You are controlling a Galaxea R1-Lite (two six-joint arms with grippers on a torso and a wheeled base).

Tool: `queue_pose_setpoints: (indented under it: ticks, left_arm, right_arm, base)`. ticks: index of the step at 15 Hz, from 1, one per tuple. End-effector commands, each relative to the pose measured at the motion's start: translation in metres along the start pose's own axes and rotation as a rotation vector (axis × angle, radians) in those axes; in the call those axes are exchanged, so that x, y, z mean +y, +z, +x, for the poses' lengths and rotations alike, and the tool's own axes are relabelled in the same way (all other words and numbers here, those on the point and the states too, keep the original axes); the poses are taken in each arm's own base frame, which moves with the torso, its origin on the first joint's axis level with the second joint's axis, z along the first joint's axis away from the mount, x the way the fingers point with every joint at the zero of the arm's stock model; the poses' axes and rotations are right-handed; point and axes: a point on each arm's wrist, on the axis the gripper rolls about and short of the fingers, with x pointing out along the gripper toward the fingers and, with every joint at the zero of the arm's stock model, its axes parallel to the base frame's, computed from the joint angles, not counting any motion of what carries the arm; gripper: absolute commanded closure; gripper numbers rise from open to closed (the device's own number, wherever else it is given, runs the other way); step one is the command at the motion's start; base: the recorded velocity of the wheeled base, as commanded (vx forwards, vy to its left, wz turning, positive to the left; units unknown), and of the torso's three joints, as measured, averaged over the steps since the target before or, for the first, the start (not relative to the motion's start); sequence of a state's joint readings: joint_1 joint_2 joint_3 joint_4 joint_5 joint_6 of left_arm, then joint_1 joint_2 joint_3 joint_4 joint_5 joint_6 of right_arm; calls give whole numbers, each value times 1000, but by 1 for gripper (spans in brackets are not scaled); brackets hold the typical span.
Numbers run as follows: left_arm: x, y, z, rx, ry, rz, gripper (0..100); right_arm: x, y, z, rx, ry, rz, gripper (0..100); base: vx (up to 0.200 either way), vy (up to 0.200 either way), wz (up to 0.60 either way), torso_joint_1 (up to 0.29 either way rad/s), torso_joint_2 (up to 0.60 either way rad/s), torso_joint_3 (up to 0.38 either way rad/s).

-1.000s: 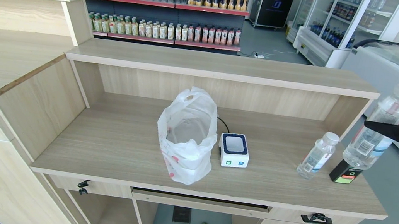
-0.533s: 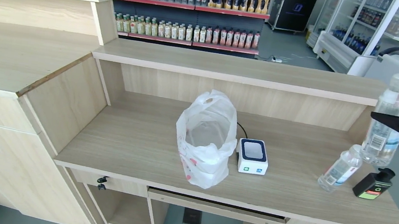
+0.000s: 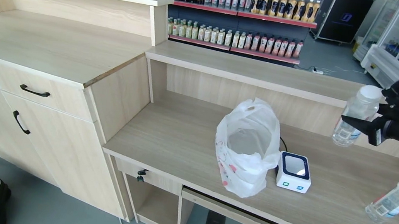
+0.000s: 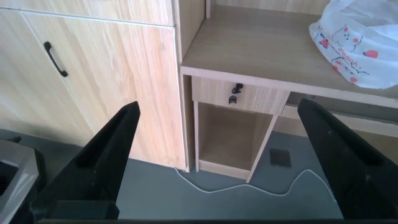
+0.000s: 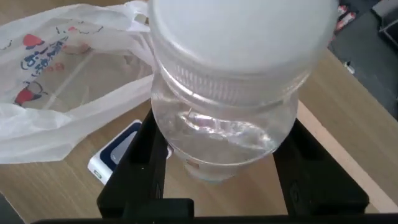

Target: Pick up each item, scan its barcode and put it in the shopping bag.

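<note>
Right gripper (image 3: 352, 123) clamps our bottle (image 3: 359, 107); we should face its barcode squarely to the scanner (image 3: 294, 172).

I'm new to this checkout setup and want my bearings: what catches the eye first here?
The right gripper holds a clear water bottle in the air over the counter's right side. Lower down, a white shopping bag stands open on the counter, with a small white scanner just to its right.
</note>
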State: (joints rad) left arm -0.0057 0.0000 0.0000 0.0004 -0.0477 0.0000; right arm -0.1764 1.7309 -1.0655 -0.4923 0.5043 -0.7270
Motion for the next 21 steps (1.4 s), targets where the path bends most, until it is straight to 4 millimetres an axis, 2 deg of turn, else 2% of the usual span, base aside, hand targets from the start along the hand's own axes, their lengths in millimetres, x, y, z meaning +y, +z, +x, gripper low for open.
queue_pose_setpoints:
  ticks: [1, 6, 12, 21]
  left_arm:
    - [0, 0, 0, 1, 0, 0, 0]
    - [0, 0, 0, 1, 0, 0, 0]
    - [0, 0, 0, 1, 0, 0, 0]
    - [0, 0, 0, 1, 0, 0, 0]
  right_arm:
    - [13, -27, 32, 10, 39, -59, 100]
    - [33, -33, 71, -131, 31, -138, 100]
    - [44, -48, 90, -194, 34, -166, 100]
    - [58, -72, 104, -277, 60, -216, 100]
  base:
    - [0, 0, 0, 0, 0, 0]
    - [0, 0, 0, 0, 0, 0]
    - [0, 0, 0, 0, 0, 0]
    - [0, 0, 0, 0, 0, 0]
